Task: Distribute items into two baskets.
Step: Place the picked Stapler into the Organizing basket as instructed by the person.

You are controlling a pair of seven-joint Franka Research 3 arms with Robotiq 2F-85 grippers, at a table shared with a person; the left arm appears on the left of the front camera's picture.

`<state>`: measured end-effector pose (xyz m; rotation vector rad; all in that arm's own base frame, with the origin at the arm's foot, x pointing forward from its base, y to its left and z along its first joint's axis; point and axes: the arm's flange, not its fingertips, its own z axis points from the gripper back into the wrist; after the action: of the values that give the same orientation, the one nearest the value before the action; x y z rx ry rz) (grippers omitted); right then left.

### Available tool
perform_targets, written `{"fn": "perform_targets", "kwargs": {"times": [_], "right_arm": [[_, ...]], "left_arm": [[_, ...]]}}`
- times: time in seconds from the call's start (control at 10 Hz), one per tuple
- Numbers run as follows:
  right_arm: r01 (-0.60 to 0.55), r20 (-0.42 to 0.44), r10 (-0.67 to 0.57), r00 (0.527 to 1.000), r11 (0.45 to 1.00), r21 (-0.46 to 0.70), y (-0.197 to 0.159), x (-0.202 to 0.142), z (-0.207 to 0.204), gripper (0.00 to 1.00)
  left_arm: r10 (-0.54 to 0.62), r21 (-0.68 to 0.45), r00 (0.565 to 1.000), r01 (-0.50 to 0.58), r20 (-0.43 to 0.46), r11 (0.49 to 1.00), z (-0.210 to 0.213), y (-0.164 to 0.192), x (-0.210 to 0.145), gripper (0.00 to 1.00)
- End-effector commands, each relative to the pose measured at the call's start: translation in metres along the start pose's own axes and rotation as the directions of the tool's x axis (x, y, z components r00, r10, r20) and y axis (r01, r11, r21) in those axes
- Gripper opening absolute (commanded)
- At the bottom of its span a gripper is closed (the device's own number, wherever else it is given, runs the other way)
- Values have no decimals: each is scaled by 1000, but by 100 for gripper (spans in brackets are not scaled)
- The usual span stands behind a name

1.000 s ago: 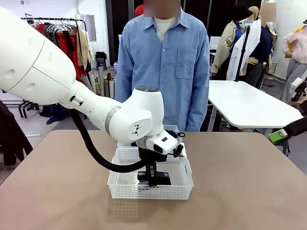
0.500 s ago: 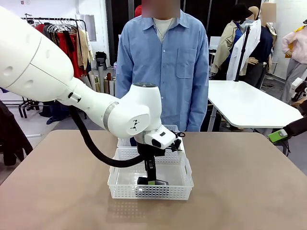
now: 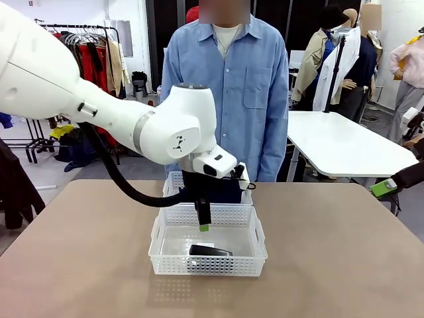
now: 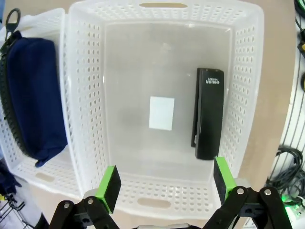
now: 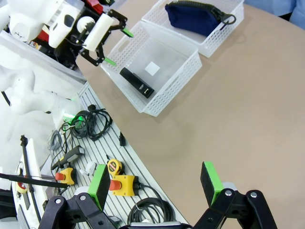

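The small black stapler [image 3: 210, 250] lies flat on the floor of the larger, near basket [image 3: 159, 246], close to one long wall [image 4: 243, 95]. My left gripper [image 3: 204, 222] hangs open above that basket, with nothing between its green pads [image 4: 110, 185]. Behind it, the smaller basket [image 4: 28, 164] holds the dark navy pouch [image 4: 33, 95], which almost spans its width. My right gripper [image 5: 155, 183] stands open high over the table's side, far from both baskets. From there I see the stapler [image 5: 137, 82] and the pouch [image 5: 195, 19] in their separate baskets.
A person in a blue shirt [image 3: 225, 93] stands at the far edge, hands out of sight. Past the table's edge, cables [image 5: 88, 125] and yellow switch boxes [image 5: 123, 182] lie on a ribbed panel. A white table [image 3: 338, 142] stands at the back right.
My left gripper opened, let go of the stapler and rose out of the near basket. The stapler now rests on the basket floor. The right arm has stayed still.
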<state>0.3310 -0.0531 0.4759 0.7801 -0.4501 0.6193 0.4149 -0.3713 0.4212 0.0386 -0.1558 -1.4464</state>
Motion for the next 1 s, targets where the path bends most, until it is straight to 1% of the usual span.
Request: {"fn": "perform_targets", "kwargs": {"times": [0.0,0.2,0.3,0.9], "right_arm": [[-1,-2,1,1000,1000,-6,1,2,0,100],[-1,-2,1,1000,1000,-6,1,2,0,100],[-1,-2,1,1000,1000,-6,1,2,0,100],[-1,-2,1,1000,1000,-6,1,2,0,100]], "left_arm": [[16,-9,1000,-16,-10,1000,12,-8,-14,100],[25,3,1000,-25,1,1000,23,-15,-22,100],[10,3,1000,-10,-10,1000,14,-5,-6,100],[10,3,1000,-10,-10,1000,14,-5,-6,100]]}}
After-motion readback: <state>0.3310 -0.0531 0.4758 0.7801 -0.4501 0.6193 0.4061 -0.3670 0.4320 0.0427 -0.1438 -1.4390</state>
